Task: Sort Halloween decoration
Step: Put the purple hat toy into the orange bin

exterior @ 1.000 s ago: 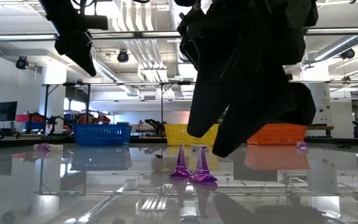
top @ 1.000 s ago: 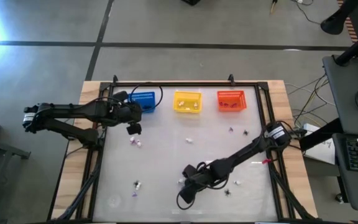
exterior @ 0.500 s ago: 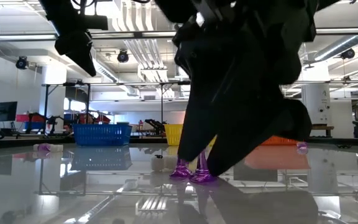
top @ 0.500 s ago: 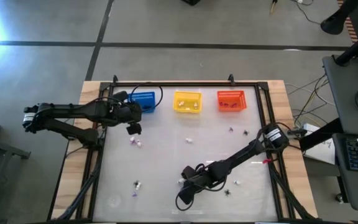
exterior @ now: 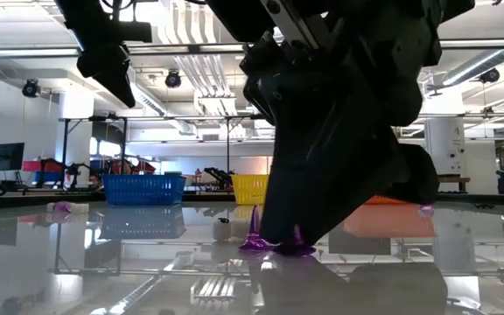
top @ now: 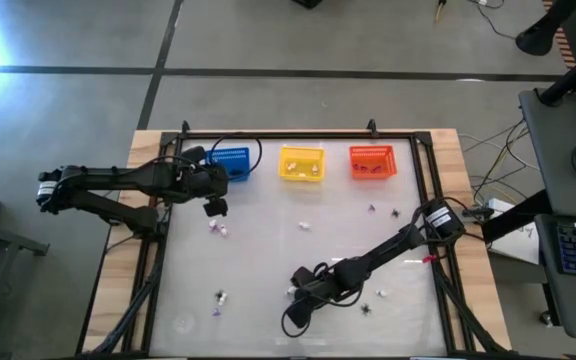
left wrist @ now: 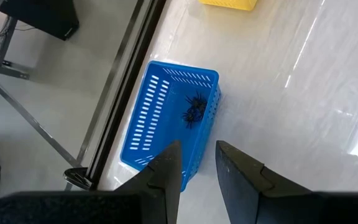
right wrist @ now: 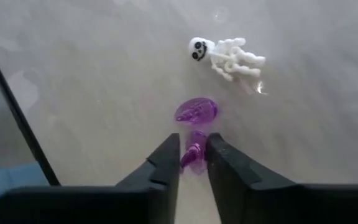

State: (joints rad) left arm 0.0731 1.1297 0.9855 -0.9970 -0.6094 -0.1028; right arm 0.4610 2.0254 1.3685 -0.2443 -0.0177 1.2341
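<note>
Purple trinket (right wrist: 194,155) sits pinched between the right gripper's (right wrist: 192,163) fingers, low on the table (top: 268,250) around 6 o'clock. A second purple piece (right wrist: 196,110) lies just beyond the tips, a white skeleton (right wrist: 225,55) past that. A second ago the fingers stood wider and higher over the two purple cones; now they have dropped and narrowed onto one, so the pick looks started, lift not yet. Other trinkets scatter over the table. The left gripper (left wrist: 194,165) hangs at 10 o'clock by the blue basket (left wrist: 166,118), fingers slightly apart, holding nothing; a black spider (left wrist: 193,110) already lies inside. Yellow basket (top: 301,162) and red basket (top: 372,161) at 12. No readable writing anywhere.
</note>
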